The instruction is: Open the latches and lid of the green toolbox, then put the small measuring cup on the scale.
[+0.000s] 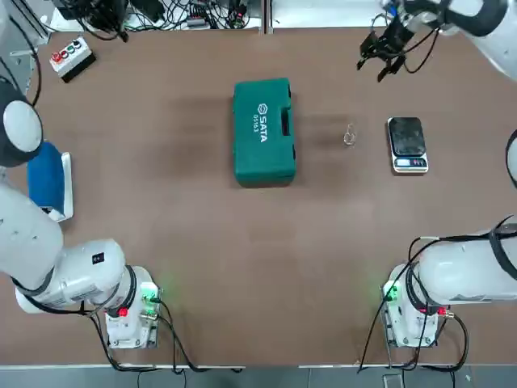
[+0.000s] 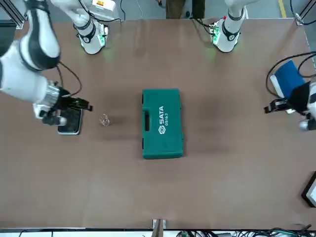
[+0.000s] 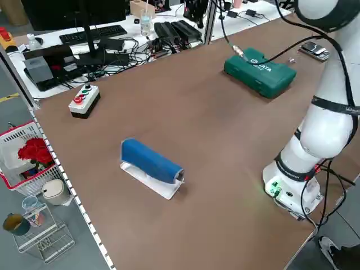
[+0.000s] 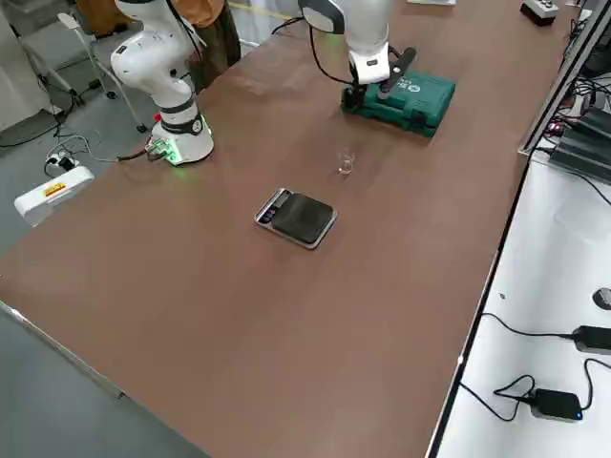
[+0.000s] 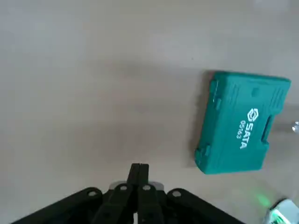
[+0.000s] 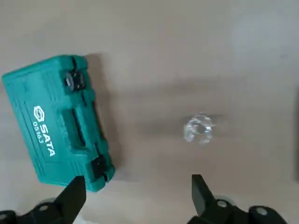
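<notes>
Mid-table: the dark green rectangular plastic toolbox (image 1: 264, 129) lies flat and closed, white SATA lettering up.
Latches: 2 small dark clasps (image 6: 74, 80) flank the handle slot on the long edge facing the cup; likely stiff, best pried at their free ends.
Lid: rigid, probably light; lift at that edge.
Cup: tiny clear plastic measuring cup (image 1: 350, 135), between box and black scale (image 1: 407, 144); light, slippery, easily tipped.
Right gripper (image 6: 138, 193): fingers spread, empty, high beyond the scale.
Left gripper (image 5: 139, 173): fingers pressed together, empty, at the table's left edge.

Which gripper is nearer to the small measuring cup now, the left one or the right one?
Right. The right gripper hangs beyond the small measuring cup, near the scale. The left gripper is far off, past the green toolbox.
</notes>
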